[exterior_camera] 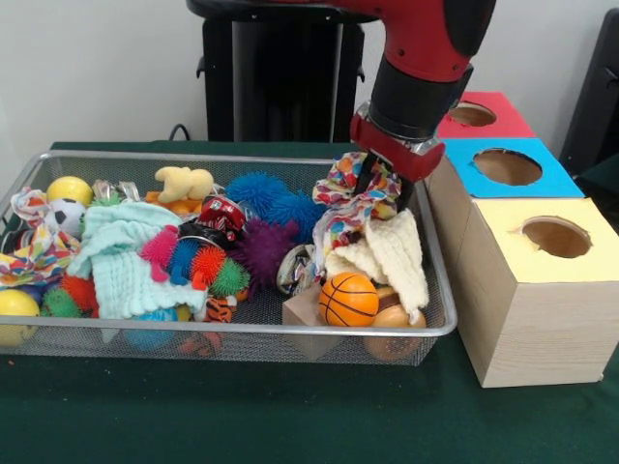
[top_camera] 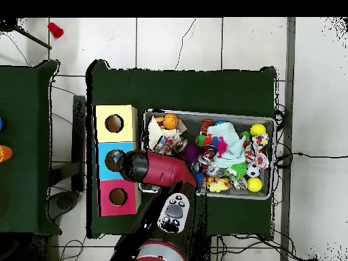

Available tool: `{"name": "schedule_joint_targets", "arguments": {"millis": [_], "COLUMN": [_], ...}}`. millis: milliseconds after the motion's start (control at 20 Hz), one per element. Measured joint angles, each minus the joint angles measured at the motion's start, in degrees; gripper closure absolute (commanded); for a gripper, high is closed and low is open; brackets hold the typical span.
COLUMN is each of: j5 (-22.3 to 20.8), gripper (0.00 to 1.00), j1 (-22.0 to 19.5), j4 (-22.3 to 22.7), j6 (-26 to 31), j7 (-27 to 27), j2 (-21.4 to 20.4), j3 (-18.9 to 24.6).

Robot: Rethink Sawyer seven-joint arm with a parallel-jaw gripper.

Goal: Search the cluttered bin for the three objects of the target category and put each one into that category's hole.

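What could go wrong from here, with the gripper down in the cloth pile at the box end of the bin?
1. The gripper is buried in the multicoloured cloth, which lies against the cream knit cloth. A lift might drag both out.
2. The cream cloth lies against the mini basketball; pulling it could roll the ball or flip it over the mesh bin's rim.
3. The yellow box stands right beside the bin, so a trailing cloth may snag its edge.
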Motion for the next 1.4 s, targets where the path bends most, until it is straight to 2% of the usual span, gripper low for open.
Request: {"name": "schedule_joint_targets", "arguments": {"millis": [250, 800, 1400], "j5": [0.0, -0.88, -3.65], "gripper": [0.0, 0.0, 0.0], "j1": [1.5, 2.22, 1.65], "j4": [0.07, -0.12, -0.65], "j6": [1.58, 10.57, 10.74], "j7": [0.0, 0.0, 0.0], "j2": [-1.53, -7.5, -7.47], "j3": [-1.95, -6.01, -7.48]}}
